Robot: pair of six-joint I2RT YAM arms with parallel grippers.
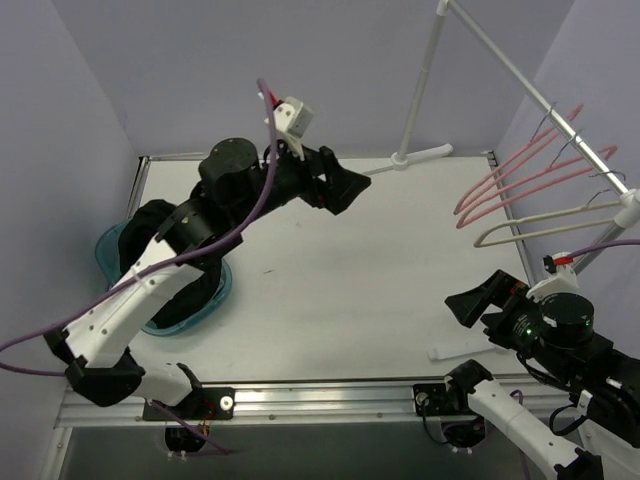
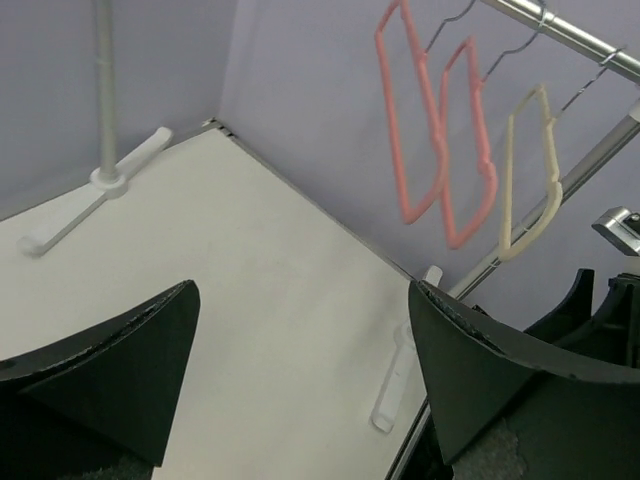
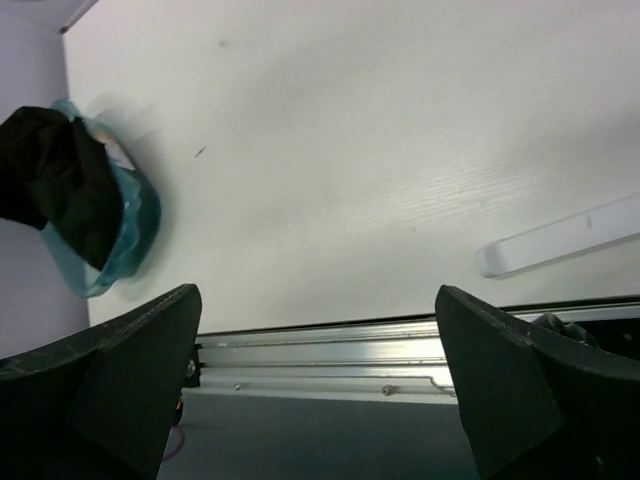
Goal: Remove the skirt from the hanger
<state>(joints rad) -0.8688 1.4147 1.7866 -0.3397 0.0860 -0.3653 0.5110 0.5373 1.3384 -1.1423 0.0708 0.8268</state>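
Observation:
The skirt (image 1: 150, 225) is a black bundle lying in a blue basket (image 1: 215, 295) at the table's left edge, partly hidden by my left arm; the right wrist view shows the skirt (image 3: 60, 180) too. On the rack rail at the right hang two pink hangers (image 1: 520, 170) and a cream hanger (image 1: 540, 225), all bare. My left gripper (image 1: 350, 188) is raised over the far middle of the table, open and empty (image 2: 302, 300), facing the hangers (image 2: 470, 150). My right gripper (image 1: 470, 300) is open and empty (image 3: 318, 295) near the front right edge.
The clothes rack's rail (image 1: 530, 85) slants across the right side. One white rack foot (image 1: 420, 155) rests at the back, and another foot (image 1: 465, 347) lies near the front beside my right arm. Purple walls close in the table.

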